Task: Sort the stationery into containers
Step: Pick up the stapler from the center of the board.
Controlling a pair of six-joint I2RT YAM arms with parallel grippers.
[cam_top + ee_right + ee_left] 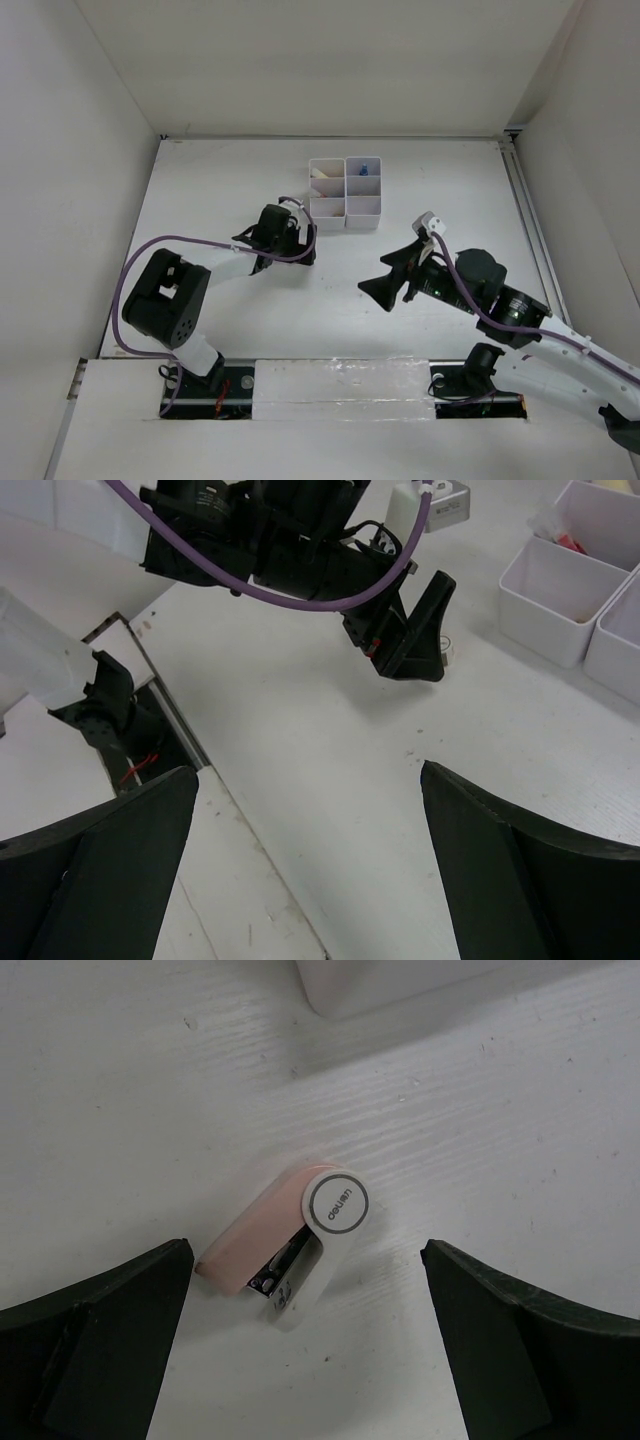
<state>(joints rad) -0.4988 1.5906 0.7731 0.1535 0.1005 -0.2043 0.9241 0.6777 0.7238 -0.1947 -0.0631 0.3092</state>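
**While the right gripper (pixel 386 273) idles, the left gripper (pixel 308 1257) straddles the pink-and-white piece (pixel 285 1245)**

Because the pink-and-white piece lies flat on the table (pixel 220 180), just near-left of the containers (pixel 345 222), your left gripper is spread wide with a finger either side, not touching, likely ready to close. Your right gripper, equally wide and empty, hangs clear to the right.
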